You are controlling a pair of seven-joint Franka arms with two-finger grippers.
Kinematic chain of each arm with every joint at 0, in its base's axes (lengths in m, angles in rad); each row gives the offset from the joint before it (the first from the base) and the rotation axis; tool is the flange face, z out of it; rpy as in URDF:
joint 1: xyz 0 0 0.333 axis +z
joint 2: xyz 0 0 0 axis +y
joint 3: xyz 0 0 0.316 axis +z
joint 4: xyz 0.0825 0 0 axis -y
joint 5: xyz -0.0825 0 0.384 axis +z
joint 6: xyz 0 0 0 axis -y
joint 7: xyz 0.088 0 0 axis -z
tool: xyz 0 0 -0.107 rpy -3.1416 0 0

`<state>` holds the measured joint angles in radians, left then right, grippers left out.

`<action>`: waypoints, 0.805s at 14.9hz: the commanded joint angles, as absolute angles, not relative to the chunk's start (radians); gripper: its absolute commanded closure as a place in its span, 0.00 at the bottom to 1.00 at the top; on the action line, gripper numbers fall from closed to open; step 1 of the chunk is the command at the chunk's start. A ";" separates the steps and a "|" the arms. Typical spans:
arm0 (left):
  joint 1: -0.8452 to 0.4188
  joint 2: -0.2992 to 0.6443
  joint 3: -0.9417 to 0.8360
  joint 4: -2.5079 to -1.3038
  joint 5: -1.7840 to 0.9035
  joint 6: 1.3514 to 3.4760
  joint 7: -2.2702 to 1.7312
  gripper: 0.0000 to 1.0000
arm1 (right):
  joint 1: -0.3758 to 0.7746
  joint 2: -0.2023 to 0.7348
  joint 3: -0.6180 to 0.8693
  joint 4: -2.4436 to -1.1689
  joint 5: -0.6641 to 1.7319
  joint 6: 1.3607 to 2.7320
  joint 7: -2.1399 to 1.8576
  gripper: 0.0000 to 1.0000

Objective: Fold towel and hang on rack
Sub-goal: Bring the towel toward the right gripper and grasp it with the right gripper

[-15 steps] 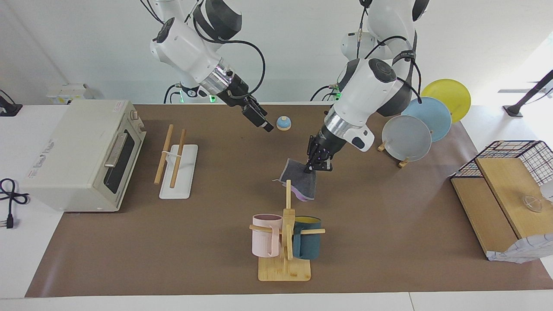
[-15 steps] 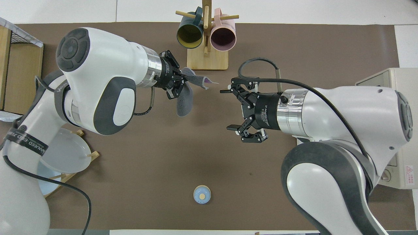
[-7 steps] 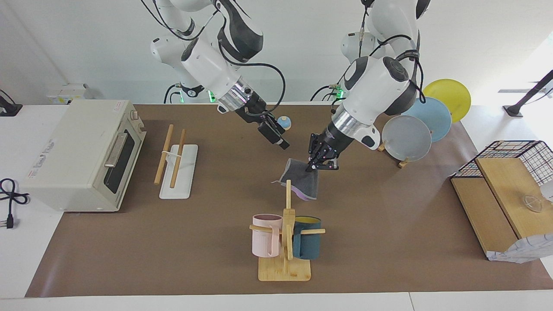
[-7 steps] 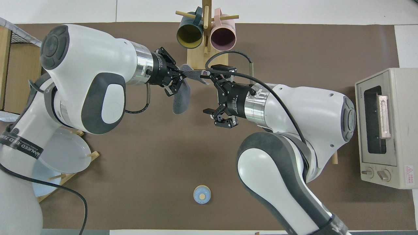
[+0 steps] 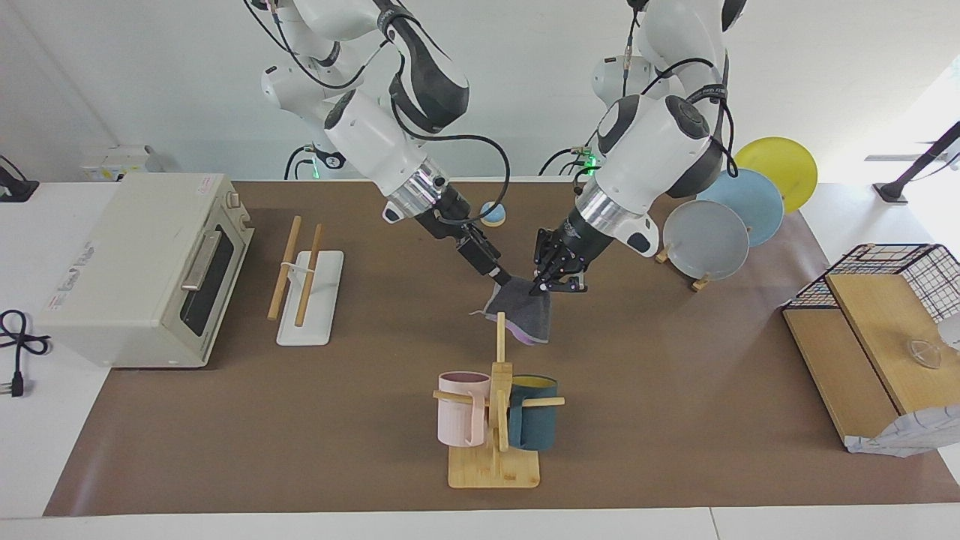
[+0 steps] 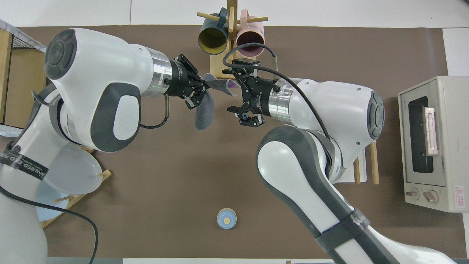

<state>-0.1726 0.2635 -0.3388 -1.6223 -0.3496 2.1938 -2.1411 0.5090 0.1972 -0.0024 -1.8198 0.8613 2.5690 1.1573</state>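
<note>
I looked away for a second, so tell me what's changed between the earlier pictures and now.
The right hand has swung in from above the table on the right side, open, down to the free top corner of the towel, but has not closed on it. The left hand stays shut on the other corner, the towel hanging above the table. The rack has not moved.

My left arm's black band [image 6: 22, 163] bears white capitals, only partly legible: "WAVEED" and "EED". My right gripper's black wrist body [image 6: 257, 102] carries small white lettering, too fine to read. The toaster oven [image 6: 432, 143] shows a red warning triangle label.
</note>
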 commanded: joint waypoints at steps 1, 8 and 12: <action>-0.166 0.226 -0.341 -1.661 -0.374 2.191 -2.164 1.00 | 0.499 0.233 0.005 -1.790 0.891 2.580 1.109 0.00; -0.175 0.221 -0.341 -1.661 -0.374 2.200 -2.186 1.00 | 0.485 0.359 0.005 -1.686 0.927 2.615 1.104 0.00; -0.175 0.213 -0.341 -1.672 -0.374 2.203 -2.184 1.00 | 0.488 0.396 0.006 -1.635 0.928 2.603 1.091 0.45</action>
<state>-0.1766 0.2522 -0.3418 -1.6292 -0.3515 2.1939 -2.1771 0.4928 0.3753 0.0005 -1.6734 0.9005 2.6033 1.1304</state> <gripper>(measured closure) 0.982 0.040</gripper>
